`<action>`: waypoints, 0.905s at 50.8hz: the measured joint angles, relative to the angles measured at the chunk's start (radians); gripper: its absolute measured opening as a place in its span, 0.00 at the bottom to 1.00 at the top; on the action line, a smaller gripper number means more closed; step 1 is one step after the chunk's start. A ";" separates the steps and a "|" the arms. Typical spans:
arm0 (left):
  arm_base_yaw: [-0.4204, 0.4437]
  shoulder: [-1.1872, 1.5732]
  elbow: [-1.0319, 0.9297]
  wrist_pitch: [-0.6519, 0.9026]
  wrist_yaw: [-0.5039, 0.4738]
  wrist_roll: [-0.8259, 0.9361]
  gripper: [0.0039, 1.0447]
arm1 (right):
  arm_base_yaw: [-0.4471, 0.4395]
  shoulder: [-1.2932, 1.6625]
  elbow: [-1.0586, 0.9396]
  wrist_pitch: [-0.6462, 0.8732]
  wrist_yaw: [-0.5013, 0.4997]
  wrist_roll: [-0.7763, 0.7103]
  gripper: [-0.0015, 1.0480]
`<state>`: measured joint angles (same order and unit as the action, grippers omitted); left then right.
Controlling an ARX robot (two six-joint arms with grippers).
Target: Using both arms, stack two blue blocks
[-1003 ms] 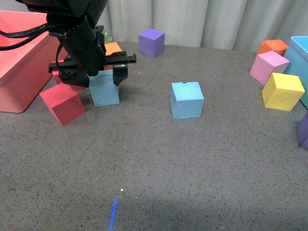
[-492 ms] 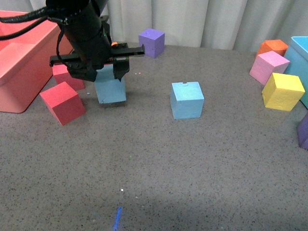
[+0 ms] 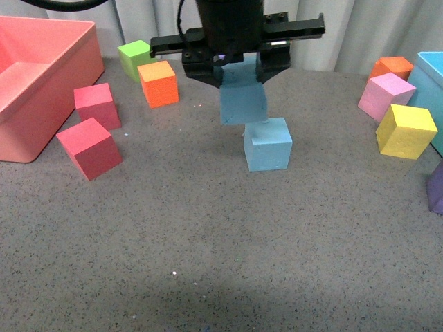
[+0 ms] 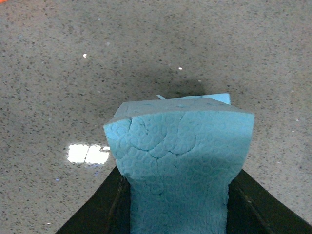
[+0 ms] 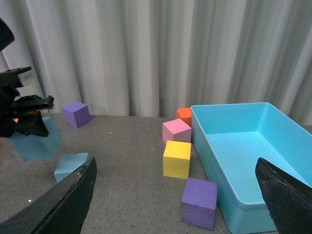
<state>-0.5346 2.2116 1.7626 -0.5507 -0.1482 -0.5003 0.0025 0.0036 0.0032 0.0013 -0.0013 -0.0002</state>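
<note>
Red bin (image 3: 66,97) was cut off at 9 o'clock edge. Left gripper (image 3: 239,72) was clenched on blue block (image 3: 243,104), block's top hidden behind jaws. It hung at 11 o'clock of second blue block (image 3: 268,144); whether touching, could not tell. Right gripper (image 5: 175,162) was spread wide, only finger ends showing. Teal bin (image 3: 432,83) was cut off at 3 o'clock edge.

No legible text, number, brand or sign appears in any view. In the right wrist view, a small pale patch (image 5: 27,75) on the black body of the left arm (image 5: 12,83) may be a label, but it is too small to read.
</note>
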 joint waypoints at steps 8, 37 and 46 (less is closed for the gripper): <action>-0.048 0.048 0.068 -0.034 -0.003 -0.019 0.37 | 0.000 0.000 0.000 0.000 0.000 0.000 0.91; -0.077 0.120 0.120 -0.022 0.010 -0.025 0.37 | 0.000 0.000 0.000 0.000 0.000 0.000 0.91; -0.081 0.120 0.053 0.080 -0.009 0.042 0.37 | 0.000 0.000 0.000 0.000 0.000 0.000 0.91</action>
<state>-0.6155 2.3318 1.8153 -0.4709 -0.1570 -0.4580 0.0025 0.0036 0.0032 0.0013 -0.0013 0.0002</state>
